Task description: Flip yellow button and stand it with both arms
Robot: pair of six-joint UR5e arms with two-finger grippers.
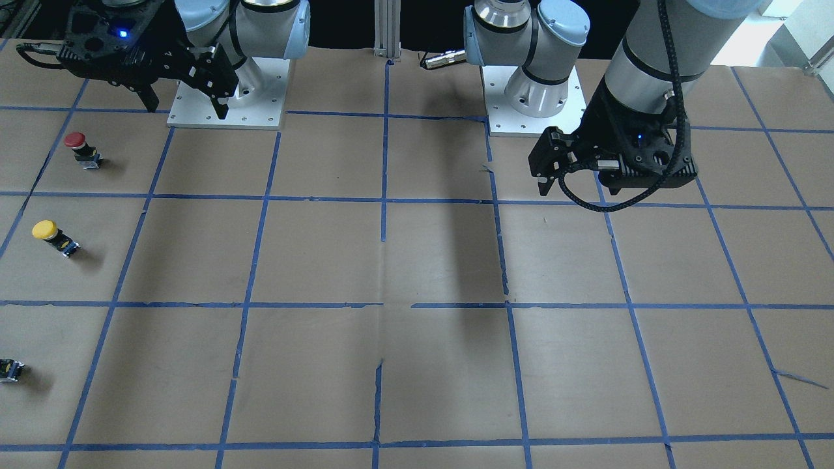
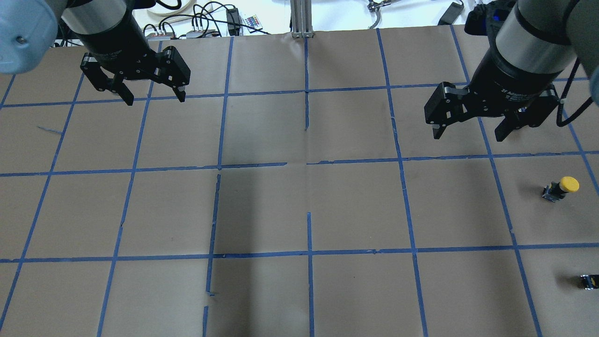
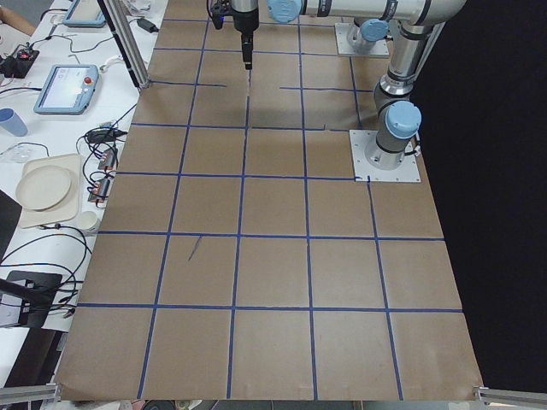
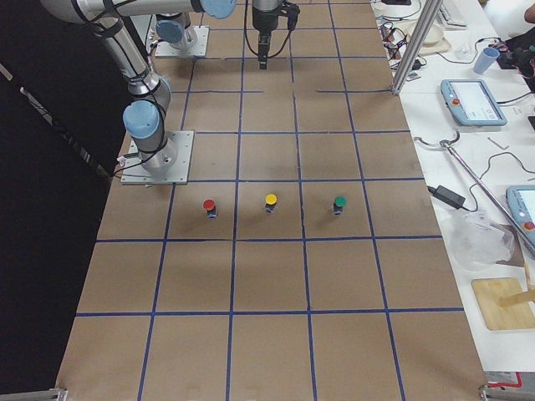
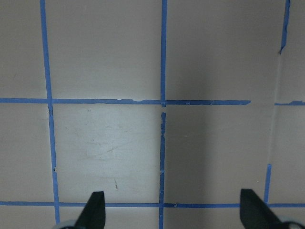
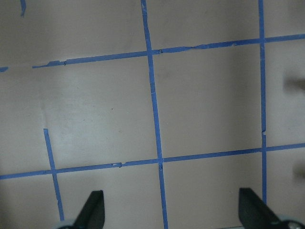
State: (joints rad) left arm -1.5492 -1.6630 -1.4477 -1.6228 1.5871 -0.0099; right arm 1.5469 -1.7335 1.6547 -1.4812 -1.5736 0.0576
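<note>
The yellow button (image 1: 53, 237) sits on the brown paper near the table end on my right side, with its black-and-grey body on the table and its yellow cap uppermost. It also shows in the overhead view (image 2: 561, 188) and the exterior right view (image 4: 270, 201). My right gripper (image 2: 468, 136) is open and empty, and hovers over the table well short of the button. It shows in the right wrist view (image 6: 172, 212) and the front-facing view (image 1: 187, 107). My left gripper (image 2: 152, 97) is open and empty over the far left, seen also in the left wrist view (image 5: 174, 212).
A red-capped button (image 1: 81, 148) stands nearer my base and a green-capped one (image 4: 339, 204) farther out, in a row with the yellow one. Two arm base plates (image 1: 228, 98) are bolted at the robot's side. Blue tape lines grid the paper.
</note>
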